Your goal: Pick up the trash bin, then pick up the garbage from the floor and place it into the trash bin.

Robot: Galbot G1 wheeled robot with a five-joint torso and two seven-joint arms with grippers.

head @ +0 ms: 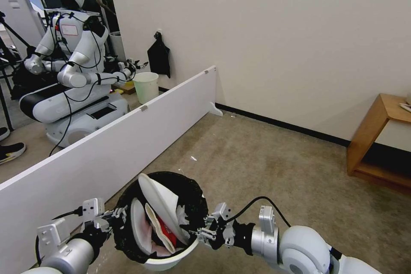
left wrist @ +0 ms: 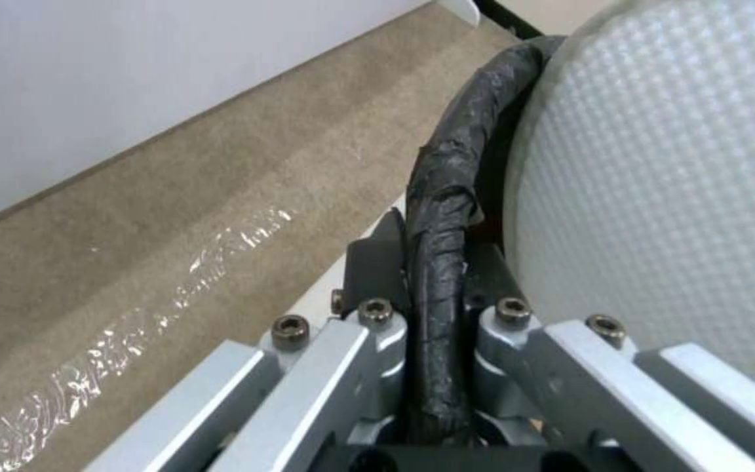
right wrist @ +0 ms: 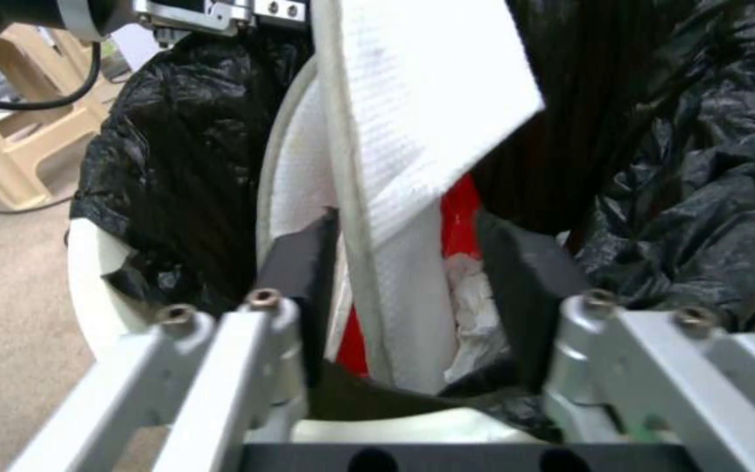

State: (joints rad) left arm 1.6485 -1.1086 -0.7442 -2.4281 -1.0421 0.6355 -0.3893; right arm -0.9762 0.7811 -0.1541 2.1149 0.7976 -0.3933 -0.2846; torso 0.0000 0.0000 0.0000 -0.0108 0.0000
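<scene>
Trash bin (head: pixel 165 261) rim pinched in left gripper (head: pixel 116 217) fingers, right gripper (head: pixel 204 232) fingers spread at rim, slippers (head: pixel 160 205) inside, open carpet (head: pixel 274 171) ahead.

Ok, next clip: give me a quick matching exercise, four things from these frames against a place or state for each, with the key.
Things:
1. left end effector
2. right end effector
3. white slippers
4. pale unlined bin

Places or states:
A. standing beyond the white divider board, by the other robot
B. open at the near rim of the trash bin
C. sticking up out of the trash bin
D. shut on the bin's black-bagged rim

Pairs: 1-D, 2-B, 3-C, 4-A
</scene>
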